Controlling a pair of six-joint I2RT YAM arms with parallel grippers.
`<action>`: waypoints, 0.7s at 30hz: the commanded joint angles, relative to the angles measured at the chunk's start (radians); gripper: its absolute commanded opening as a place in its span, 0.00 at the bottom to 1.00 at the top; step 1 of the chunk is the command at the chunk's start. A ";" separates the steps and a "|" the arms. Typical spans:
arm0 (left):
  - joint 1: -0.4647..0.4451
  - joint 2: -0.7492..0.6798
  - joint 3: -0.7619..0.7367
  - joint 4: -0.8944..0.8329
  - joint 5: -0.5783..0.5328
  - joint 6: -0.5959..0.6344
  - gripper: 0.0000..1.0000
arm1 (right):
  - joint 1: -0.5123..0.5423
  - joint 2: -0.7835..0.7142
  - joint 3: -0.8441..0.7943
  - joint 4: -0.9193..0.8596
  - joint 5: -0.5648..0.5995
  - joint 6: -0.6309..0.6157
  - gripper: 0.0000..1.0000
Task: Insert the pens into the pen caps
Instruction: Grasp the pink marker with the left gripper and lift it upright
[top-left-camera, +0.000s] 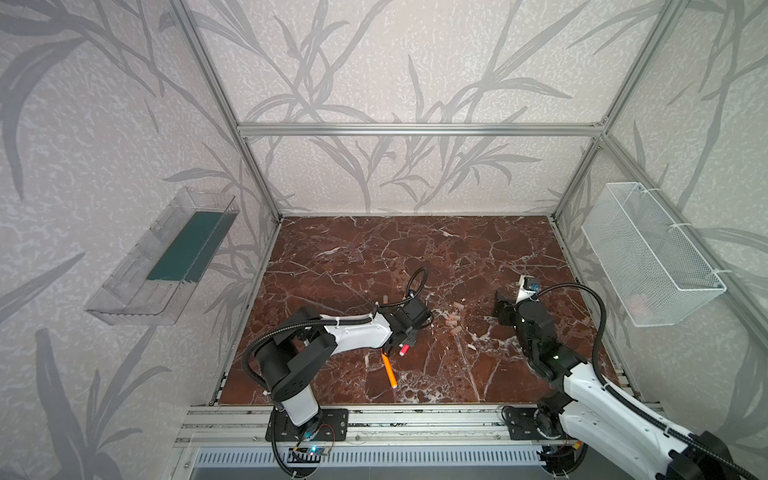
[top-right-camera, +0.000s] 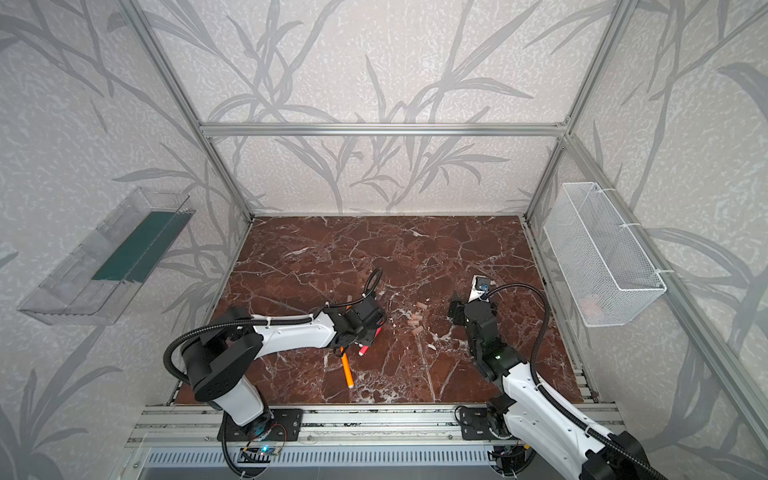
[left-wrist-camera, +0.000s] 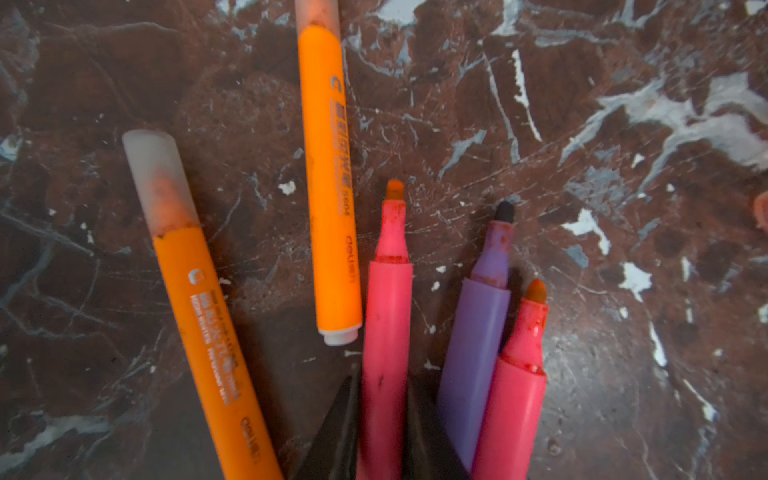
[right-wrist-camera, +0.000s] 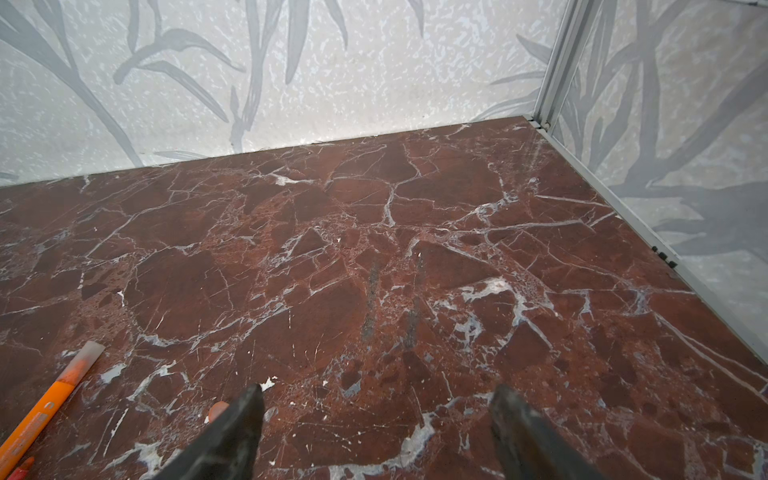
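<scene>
My left gripper (left-wrist-camera: 382, 376) is shut on an uncapped pink pen (left-wrist-camera: 388, 307); whether the pen is off the marble I cannot tell. Close beside it lie an uncapped purple pen (left-wrist-camera: 478, 340) and a second uncapped pink pen (left-wrist-camera: 517, 386). Two orange pens (left-wrist-camera: 332, 178) (left-wrist-camera: 208, 332) rest on the table with frosted caps on their tips. In both top views the left gripper (top-left-camera: 405, 345) (top-right-camera: 363, 347) sits over this cluster, and one orange pen (top-left-camera: 389, 371) (top-right-camera: 346, 370) lies toward the front. Loose pen caps (top-left-camera: 451, 318) (top-right-camera: 415, 318) lie between the arms. My right gripper (right-wrist-camera: 376, 399) (top-left-camera: 505, 305) stands open and holds nothing.
A white wire basket (top-left-camera: 652, 257) hangs on the right wall and a clear tray (top-left-camera: 166, 257) on the left wall. The capped end of an orange pen shows behind the left arm. Aluminium frame posts edge the marble table (top-left-camera: 374, 257).
</scene>
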 joint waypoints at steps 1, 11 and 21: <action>-0.004 0.037 0.027 -0.039 0.001 -0.011 0.22 | -0.005 -0.009 -0.008 0.023 0.001 -0.006 0.84; -0.003 0.016 0.015 -0.035 -0.001 -0.017 0.00 | -0.005 -0.011 -0.010 0.023 0.003 -0.006 0.84; 0.011 -0.175 0.130 -0.116 -0.051 0.066 0.00 | -0.004 -0.029 -0.018 0.024 0.005 -0.003 0.84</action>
